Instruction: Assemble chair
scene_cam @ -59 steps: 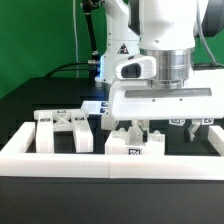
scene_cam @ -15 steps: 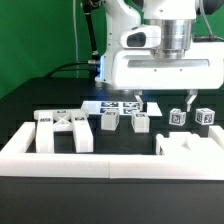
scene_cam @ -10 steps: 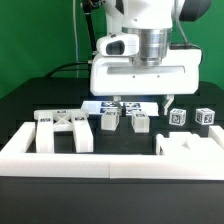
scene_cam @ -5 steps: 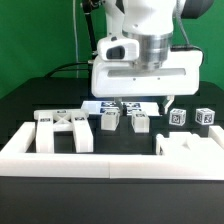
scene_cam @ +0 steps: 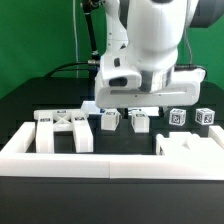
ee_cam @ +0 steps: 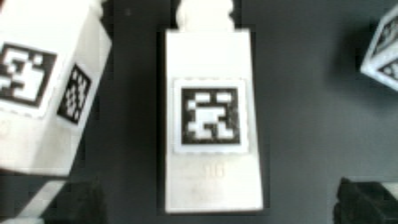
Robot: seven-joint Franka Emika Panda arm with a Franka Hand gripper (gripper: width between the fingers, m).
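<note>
In the wrist view a long white chair post (ee_cam: 212, 110) with a square tag lies straight under my gripper (ee_cam: 214, 205). The dark fingertips (ee_cam: 54, 200) stand wide apart on either side of its end, open and holding nothing. In the exterior view my gripper (scene_cam: 128, 107) hangs low just above and behind two white posts (scene_cam: 110, 121) (scene_cam: 140, 122). The right-hand one is the one below me. The cross-braced frame (scene_cam: 63, 130) stands at the exterior view's left. A flat white panel (scene_cam: 190, 145) lies at the front right.
Two small tagged blocks (scene_cam: 178, 117) (scene_cam: 205, 116) sit at the exterior view's right. The long low white border wall (scene_cam: 100, 163) runs along the front. The marker board (scene_cam: 92, 105) lies behind the posts. Other tagged white parts (ee_cam: 45, 80) (ee_cam: 381, 50) flank the post.
The arm has moved toward the exterior view's left, risen slightly over the posts and turned its wrist. The parts on the table have not moved over the last 1.5 seconds.
</note>
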